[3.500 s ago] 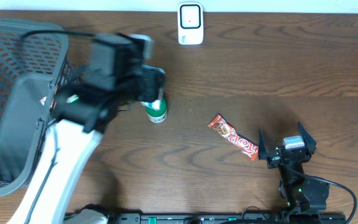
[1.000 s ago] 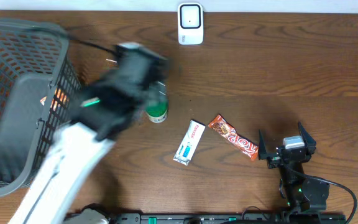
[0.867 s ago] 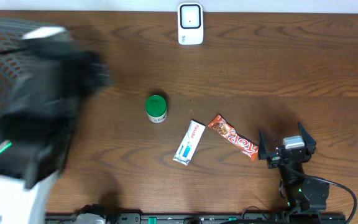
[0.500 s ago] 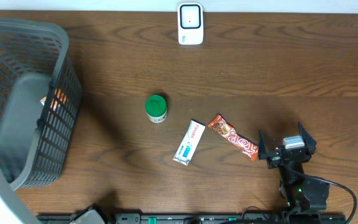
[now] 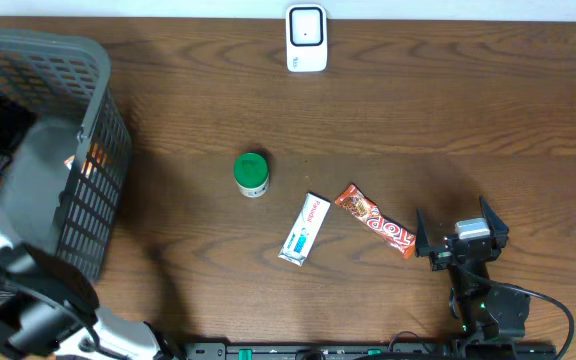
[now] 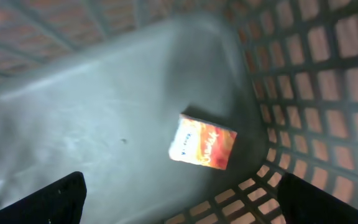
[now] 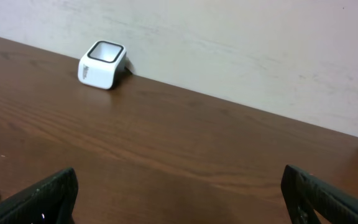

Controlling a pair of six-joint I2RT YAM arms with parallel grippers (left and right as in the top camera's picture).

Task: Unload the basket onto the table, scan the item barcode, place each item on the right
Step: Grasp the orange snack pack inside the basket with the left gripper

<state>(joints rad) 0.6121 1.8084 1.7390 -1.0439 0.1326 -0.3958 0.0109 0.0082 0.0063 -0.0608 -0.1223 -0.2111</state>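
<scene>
The white barcode scanner [image 5: 306, 38] stands at the table's far edge and also shows in the right wrist view as the scanner [image 7: 102, 64]. An orange-and-white packet [image 6: 202, 142] lies on the floor of the grey basket [image 5: 88, 150], close to its mesh wall. My left gripper [image 6: 179, 190] hovers open above it, nothing between its fingers; from overhead the left gripper [image 5: 3, 128] is inside the basket. My right gripper [image 5: 458, 238] rests open and empty near the front right, beside a red candy bar [image 5: 376, 220].
A green-lidded jar [image 5: 252, 174] and a white-and-blue packet [image 5: 305, 229] lie mid-table, left of the candy bar. The basket's tall mesh walls [image 6: 303, 74] close in on the left gripper. A pale wall [image 7: 229, 37] runs behind the table's far edge.
The left arm swung away from the green jar, left the white-and-blue packet lying on the table, and moved left into the basket. The right arm has not moved.
</scene>
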